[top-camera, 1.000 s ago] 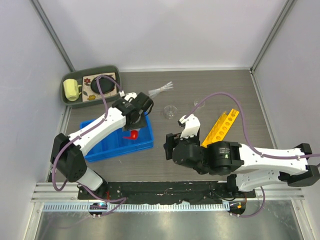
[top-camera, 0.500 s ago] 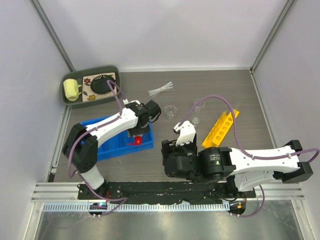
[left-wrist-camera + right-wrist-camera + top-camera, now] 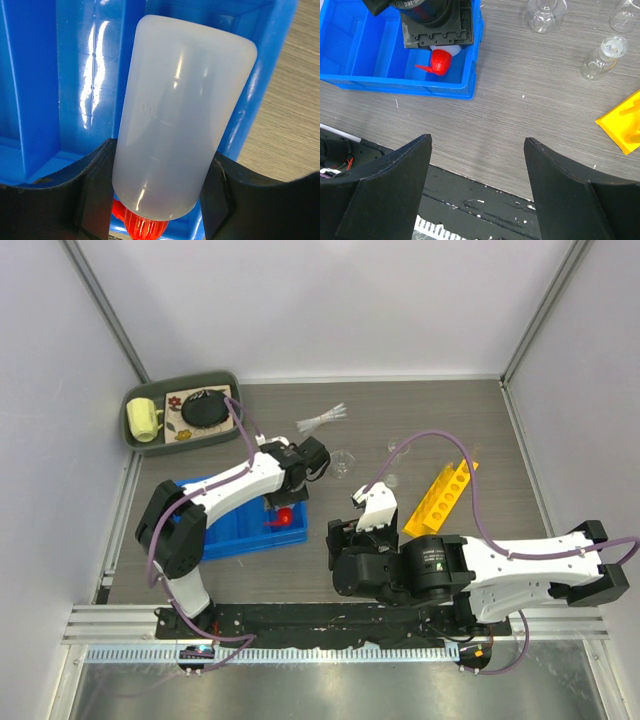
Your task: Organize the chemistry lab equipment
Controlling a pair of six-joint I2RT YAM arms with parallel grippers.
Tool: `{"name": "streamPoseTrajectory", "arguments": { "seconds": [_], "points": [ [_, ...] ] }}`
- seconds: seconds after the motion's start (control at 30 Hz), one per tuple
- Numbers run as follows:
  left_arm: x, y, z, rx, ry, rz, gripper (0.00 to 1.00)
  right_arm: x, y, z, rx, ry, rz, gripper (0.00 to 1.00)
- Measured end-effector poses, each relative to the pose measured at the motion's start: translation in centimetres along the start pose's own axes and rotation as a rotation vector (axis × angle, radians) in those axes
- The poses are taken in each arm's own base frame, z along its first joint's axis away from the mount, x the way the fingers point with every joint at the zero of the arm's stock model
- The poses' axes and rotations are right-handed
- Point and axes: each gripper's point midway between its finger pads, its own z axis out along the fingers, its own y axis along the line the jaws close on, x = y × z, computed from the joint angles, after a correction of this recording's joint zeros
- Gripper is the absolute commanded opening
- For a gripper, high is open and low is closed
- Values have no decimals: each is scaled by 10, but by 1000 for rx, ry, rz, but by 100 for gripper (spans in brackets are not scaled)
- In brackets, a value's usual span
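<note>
The left gripper [image 3: 157,172] is clamped on the translucent white squeeze bottle with a red cap [image 3: 180,110] at the right end of the blue plastic bin [image 3: 30,100], with a finger pressed to each side. The right gripper [image 3: 477,150] hangs off the bin's near-right corner, fingers spread wide and holding nothing. Small clear glass beakers [image 3: 546,12] and the long yellow rack with holes [image 3: 440,495] sit to the bin's right.

Your left arm [image 3: 222,492] and right arm [image 3: 520,562] wear white shells with black joint housings. A purple-grey cable [image 3: 468,468] loops back from each hand, and the right hand [image 3: 477,142] has broad, matte black fingers [image 3: 390,190].
</note>
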Motion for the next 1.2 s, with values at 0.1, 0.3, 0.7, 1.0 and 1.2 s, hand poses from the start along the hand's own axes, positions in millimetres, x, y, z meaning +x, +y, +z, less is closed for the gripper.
{"name": "streamPoseTrajectory", "arguments": {
  "seconds": [0.1,0.3,0.7,1.0,1.2],
  "points": [
    [-3,-6,-2,19,-3,0,64,2,-2,0,5,2,-7,80],
    [-3,-8,-2,30,3,15,75,1,-2,1,7,-2,-7,80],
    [-3,-9,-4,44,6,40,86,4,0,2,12,2,-19,80],
    [-38,-12,-61,215,-89,48,96,-12,11,4,41,-39,-41,83],
    [-101,-30,-131,398,-266,94,99,-44,7,-6,44,-118,-10,83]
  ]
}}
